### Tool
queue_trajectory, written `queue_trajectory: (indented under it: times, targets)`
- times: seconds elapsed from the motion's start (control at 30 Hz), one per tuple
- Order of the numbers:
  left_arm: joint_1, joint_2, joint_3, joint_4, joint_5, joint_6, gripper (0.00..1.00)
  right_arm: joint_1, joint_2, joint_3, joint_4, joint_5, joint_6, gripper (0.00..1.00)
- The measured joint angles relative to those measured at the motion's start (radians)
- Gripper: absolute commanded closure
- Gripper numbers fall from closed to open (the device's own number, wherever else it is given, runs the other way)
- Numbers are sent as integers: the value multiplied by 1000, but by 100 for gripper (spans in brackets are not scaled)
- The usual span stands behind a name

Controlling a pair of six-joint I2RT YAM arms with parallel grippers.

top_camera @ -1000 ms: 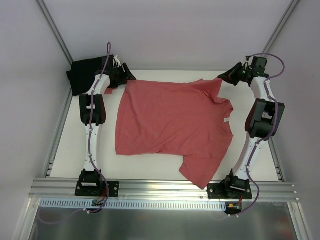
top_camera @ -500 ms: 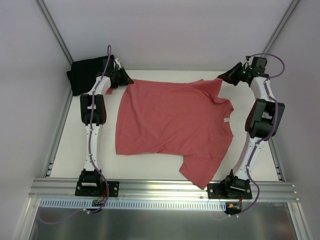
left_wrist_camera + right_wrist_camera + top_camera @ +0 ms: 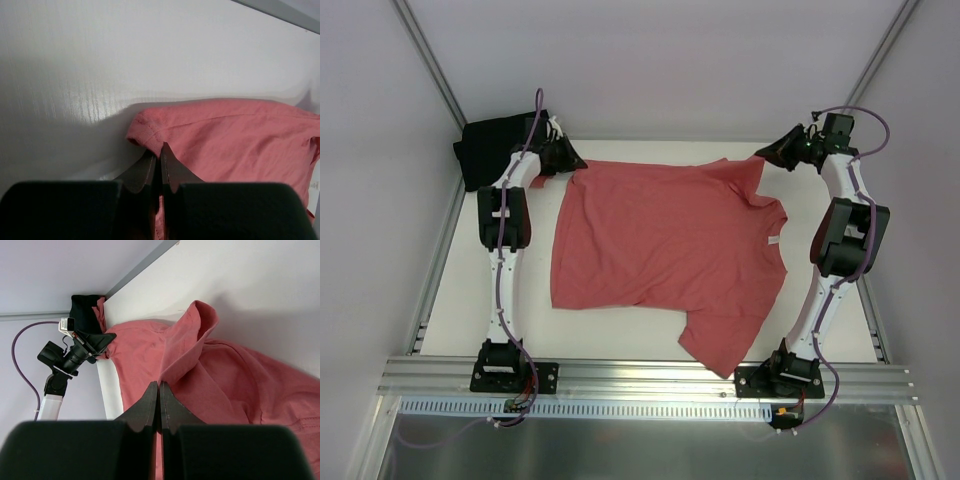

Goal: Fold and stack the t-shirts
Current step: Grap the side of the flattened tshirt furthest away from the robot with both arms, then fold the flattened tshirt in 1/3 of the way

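- Coral-red t-shirt (image 3: 665, 255) lies spread flat across the middle of the white table (image 3: 620, 325). It is turned sideways, with the collar toward the right edge and the hem toward the left edge.
- Small white neck label (image 3: 772, 241) shows at the collar, on the right side of the cloth.
- The near sleeve trails down toward the near edge, ending just beside the right arm's base. The cloth there is creased and not squared.
- Left gripper (image 3: 570, 160) sits at the far-left corner of the shirt, low on the table. In the left wrist view its jaws (image 3: 160, 147) are pressed together, with a pinch of red hem (image 3: 235, 135) caught between them. The rounded corner of the cloth pokes out just past the tips.
- Right gripper (image 3: 772, 153) is at the far-right corner of the shirt, by the far sleeve. In the right wrist view the fingers (image 3: 159, 386) are closed tight on a fold of red fabric (image 3: 225, 385). That fold is drawn up off the table into a ridge, and its tip flops over behind the jaws.
- The far edge of the shirt runs between the two grippers, roughly along the table's far edge.
- Black t-shirt (image 3: 492, 148) is bunched in the far-left corner of the table, behind the left arm and partly hidden by it. It is just beside the red shirt's pinched corner, and whether the two touch cannot be told.
- The right wrist view also catches the left gripper (image 3: 95, 342) and the black cloth (image 3: 82, 305) across the table.
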Motion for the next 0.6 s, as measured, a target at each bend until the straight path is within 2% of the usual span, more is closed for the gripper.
queue_trajectory:
  times: [0.27, 0.6]
  targets:
    - [0, -66, -24, -24, 3, 24, 100, 1, -39, -40, -2, -16, -5, 100]
    - [-8, -215, -103, -51, 21, 42, 100, 1, -137, -166, -3, -48, -20, 100]
